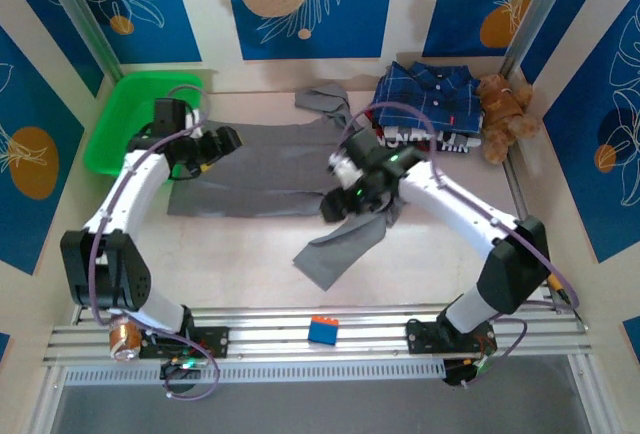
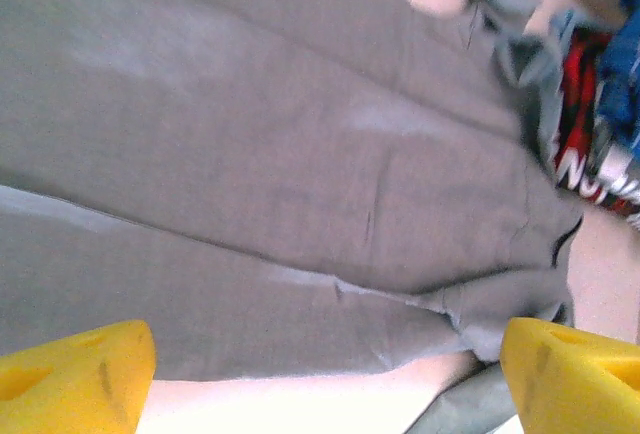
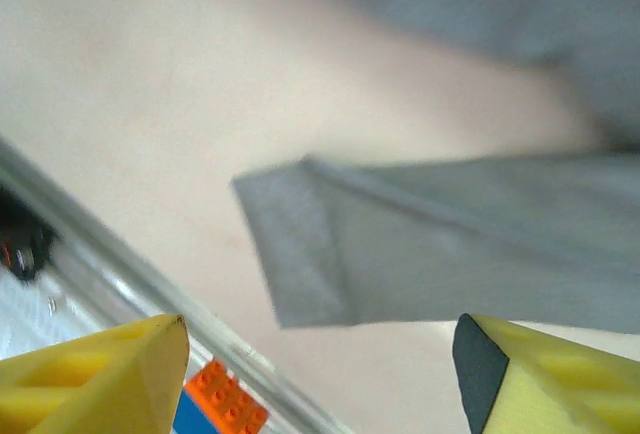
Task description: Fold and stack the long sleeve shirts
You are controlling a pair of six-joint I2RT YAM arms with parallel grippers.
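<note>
The jaws of the left gripper (image 2: 328,344) are being seen spread wide, with nothing being gripped between them, above the body of the grey shirt (image 2: 300,154). The jaws of the right gripper (image 3: 320,339) are likewise being seen apart and empty, over the loose grey sleeve (image 3: 450,244).

In the top view the grey shirt is being shown lying flat at the middle of the table (image 1: 250,254). Its sleeve is trailing toward 5 o'clock and a further flap is poking out toward 1 o'clock. The fold is being judged as only begun, and the stacking as not yet done.

The plaid shirt (image 1: 430,89) is lying at 2 o'clock on a printed garment (image 1: 430,140), loosely bundled.

Two long sleeve shirts are being counted, plus one teddy bear (image 1: 503,114), one green bin (image 1: 135,119) and one toy brick (image 1: 322,330)
</note>
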